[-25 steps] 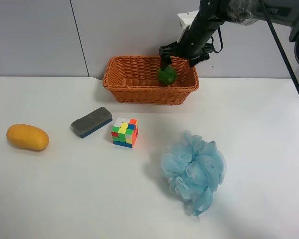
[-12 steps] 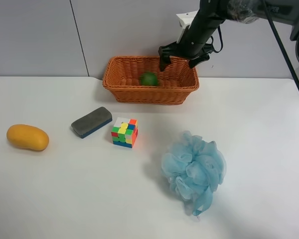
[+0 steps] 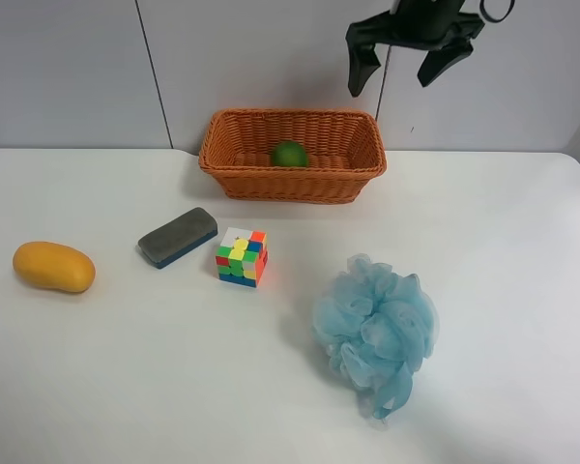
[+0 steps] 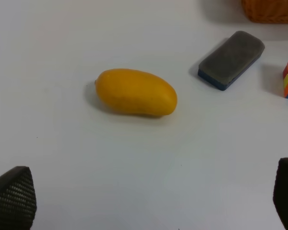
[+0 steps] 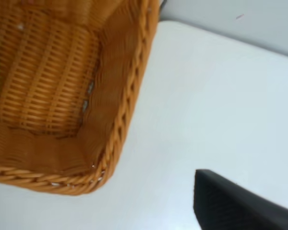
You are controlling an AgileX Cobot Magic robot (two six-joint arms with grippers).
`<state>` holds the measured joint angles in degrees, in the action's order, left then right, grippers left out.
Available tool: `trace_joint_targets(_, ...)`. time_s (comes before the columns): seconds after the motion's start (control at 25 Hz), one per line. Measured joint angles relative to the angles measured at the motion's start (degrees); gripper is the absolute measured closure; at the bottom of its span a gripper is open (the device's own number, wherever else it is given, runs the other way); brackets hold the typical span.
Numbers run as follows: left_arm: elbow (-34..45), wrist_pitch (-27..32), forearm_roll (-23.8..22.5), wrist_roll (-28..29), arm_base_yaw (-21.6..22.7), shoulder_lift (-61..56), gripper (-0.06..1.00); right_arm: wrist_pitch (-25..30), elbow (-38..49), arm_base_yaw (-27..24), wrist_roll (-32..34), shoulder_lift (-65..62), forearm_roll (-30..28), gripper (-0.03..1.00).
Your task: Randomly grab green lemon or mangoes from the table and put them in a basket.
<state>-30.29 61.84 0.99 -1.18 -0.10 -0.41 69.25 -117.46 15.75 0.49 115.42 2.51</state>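
The right hand (image 3: 391, 82) is held wide open and empty over a corner of the basket (image 3: 271, 184), in which the lemon (image 3: 289, 154) is already lodged. The mango (image 3: 53, 267) is left untouched on the surface (image 3: 522, 251), faced by the left hand (image 4: 146, 196), likewise open and empty.

Pale grey panelled wall (image 3: 68, 68), thin dark vertical seam (image 3: 155, 72), soft even light.
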Motion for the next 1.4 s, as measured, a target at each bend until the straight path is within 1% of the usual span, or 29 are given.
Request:
trace_joint_targets(0.08,0.0,0.0,0.0,0.0,0.0,0.0,-0.05,0.1,0.6,0.0,0.0,-2.5,-0.3,-0.02)
trace_joint_targets(0.16,0.0,0.0,0.0,0.0,0.0,0.0,-0.05,0.1,3.1,0.0,0.0,-5.9,-0.4,-0.02)
trace_joint_targets(0.28,0.0,0.0,0.0,0.0,0.0,0.0,-0.05,0.1,11.6,0.0,-0.5,-14.1,-0.2,-0.02)
trace_joint_targets(0.68,0.0,0.0,0.0,0.0,0.0,0.0,-0.05,0.6,50.8,0.0,-0.5,-51.4,-0.2,-0.02)
trace_joint_targets(0.88,0.0,0.0,0.0,0.0,0.0,0.0,-0.05,0.6,67.0,0.0,-0.5,-69.7,-0.2,-0.02)
trace_joint_targets(0.96,0.0,0.0,0.0,0.0,0.0,0.0,-0.05,-1.0,72.5,0.0,-0.5,-77.2,-0.2,-0.02)
trace_joint_targets(1.08,0.0,0.0,0.0,0.0,0.0,0.0,-0.05,-3.3,79.0,0.0,-0.5,-87.1,-0.2,-0.02)
trace_joint_targets(1.2,0.0,0.0,0.0,0.0,0.0,0.0,-0.05,-4.1,83.7,0.0,-0.5,-96.0,-0.2,-0.02)
trace_joint_targets(1.4,0.0,0.0,0.0,0.0,0.0,0.0,-0.05,-7.1,88.0,0.0,-0.5,-107.8,-0.2,-0.02)
